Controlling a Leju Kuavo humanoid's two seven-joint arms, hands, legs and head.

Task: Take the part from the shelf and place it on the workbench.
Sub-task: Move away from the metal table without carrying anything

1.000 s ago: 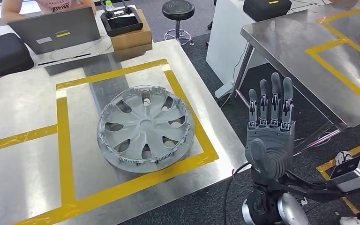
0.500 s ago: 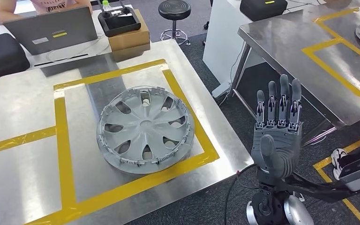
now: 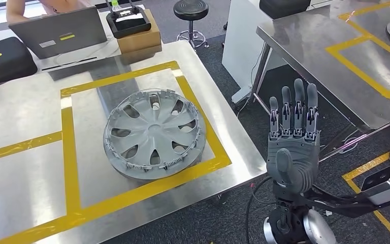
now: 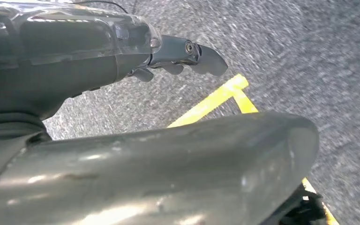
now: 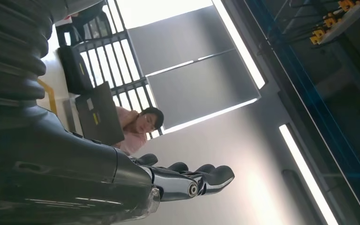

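Right robot hand [image 3: 292,152] is up beside the bench [image 3: 25,173], fingers straight and spread a little, holding nothing. Left robot hand [image 4: 178,56] hangs over the floor, open and holding nothing. The part [image 3: 154,133] lies flat on the bench inside the yellow tape square [image 3: 68,147].

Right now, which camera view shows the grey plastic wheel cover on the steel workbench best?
The head view: the grey plastic wheel cover lies whole inside the yellow tape square. The left wrist view looks at floor; the right wrist view faces the ceiling and a person.
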